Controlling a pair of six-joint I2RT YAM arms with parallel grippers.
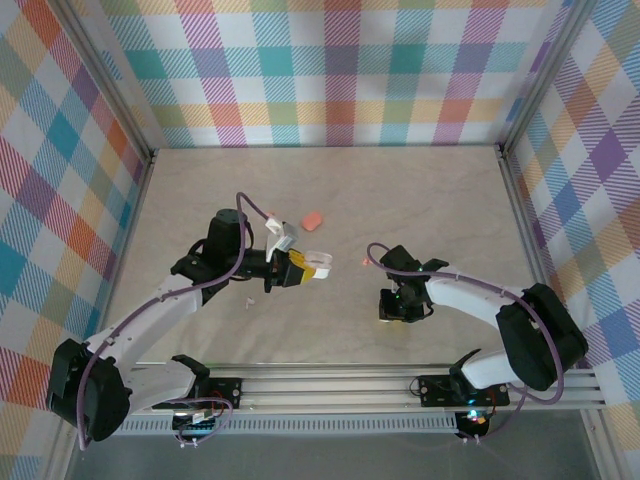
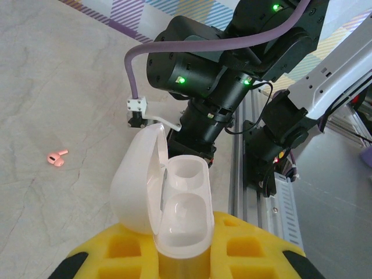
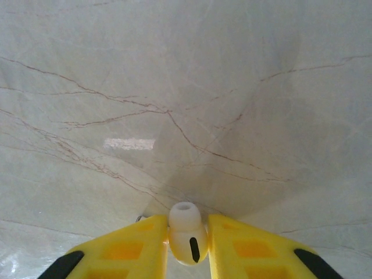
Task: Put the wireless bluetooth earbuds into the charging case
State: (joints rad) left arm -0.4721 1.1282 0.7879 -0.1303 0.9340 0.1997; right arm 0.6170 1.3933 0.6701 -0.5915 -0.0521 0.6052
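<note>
The right gripper (image 3: 187,224) is pinching a white earbud (image 3: 187,235) in near-shut jaws over the table (image 3: 174,87), the left gripper (image 2: 183,247) clamping the open charging case (image 2: 183,197), wells empty; likely needing stem aligning squarely above a well before releasing.

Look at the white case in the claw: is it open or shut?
Open. The white case has its lid swung up and back to one side, and both pockets inside look empty.

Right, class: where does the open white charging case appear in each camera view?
Top external: white case, left of centre, gripped by the left hand.
Left wrist: case bottom centre, lid open to the left.
Right wrist: right hand around a white earbud instead.
Shared landmark: the marble table.
</note>
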